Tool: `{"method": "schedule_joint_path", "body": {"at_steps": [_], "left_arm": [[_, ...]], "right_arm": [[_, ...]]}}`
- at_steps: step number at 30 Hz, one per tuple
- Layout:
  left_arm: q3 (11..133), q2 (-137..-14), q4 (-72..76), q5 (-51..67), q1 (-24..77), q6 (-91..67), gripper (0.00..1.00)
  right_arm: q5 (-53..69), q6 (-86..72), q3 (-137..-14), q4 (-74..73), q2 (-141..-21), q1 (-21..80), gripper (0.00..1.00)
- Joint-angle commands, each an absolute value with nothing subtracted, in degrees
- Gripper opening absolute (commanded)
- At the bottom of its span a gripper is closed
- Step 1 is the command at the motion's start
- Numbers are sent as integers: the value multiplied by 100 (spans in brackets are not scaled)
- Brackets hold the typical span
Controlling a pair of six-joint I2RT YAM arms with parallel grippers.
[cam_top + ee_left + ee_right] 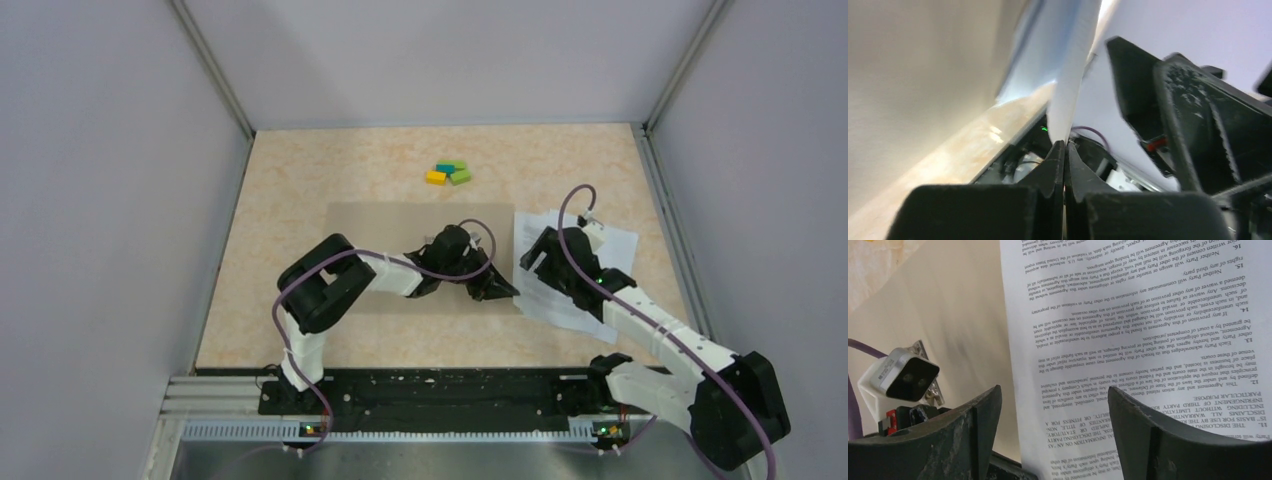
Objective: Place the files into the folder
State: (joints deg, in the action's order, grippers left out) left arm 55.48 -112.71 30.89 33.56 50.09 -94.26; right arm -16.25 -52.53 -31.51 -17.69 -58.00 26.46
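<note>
The tan folder [400, 240] lies flat in the middle of the table. The files [600, 245], white sheets with black text, lie just right of it, their left edge at the folder's right edge. My left gripper [497, 290] is at the folder's near right corner. In the left wrist view it [1064, 142] is shut, with a thin pale edge [1073, 75] rising from its tips and a tan surface [913, 75] beside it. My right gripper [528, 262] is open over the files' left edge. In its own view it [1054, 390] straddles that edge of the files [1128, 315], with the folder [963, 315] to the left.
Several small coloured blocks [448, 173] sit at the back of the table beyond the folder. The enclosure walls stand on three sides. The black base rail [440, 390] runs along the near edge. The left arm's wrist camera [903, 377] is close beside my right gripper.
</note>
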Motion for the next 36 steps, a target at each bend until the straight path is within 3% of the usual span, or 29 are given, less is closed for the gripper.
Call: {"method": "schedule_joint_path", "body": {"at_steps": [1, 5, 8, 11, 20, 29, 36], "left_arm": [[6156, -10661, 704, 2690, 4843, -7318, 0], [7366, -10685, -2177, 1191, 4801, -5096, 0], [7840, -10743, -3043, 325, 4772, -4402, 0], [7837, -10592, -3216, 310, 4616, -4236, 0], [7093, -9713, -3040, 1923, 3330, -4267, 0], [6428, -9432, -3493, 1927, 2775, -3904, 0], [6206, -9394, -4129, 664, 2574, -3613, 0]], "right_arm": [[-1513, -4814, -3567, -2037, -5714, 2676, 82], [-1094, -4364, -4034, -2266, -5870, 2400, 87], [-782, -4145, -4218, -2271, -5970, 2218, 87], [-602, -3929, -4381, -2263, -6103, 2159, 87], [885, -3610, -4391, -1479, -6803, 1584, 92], [1542, -3786, -4476, -465, -7960, 1632, 89], [1093, -3651, -5124, -584, -8837, 2153, 86]]}}
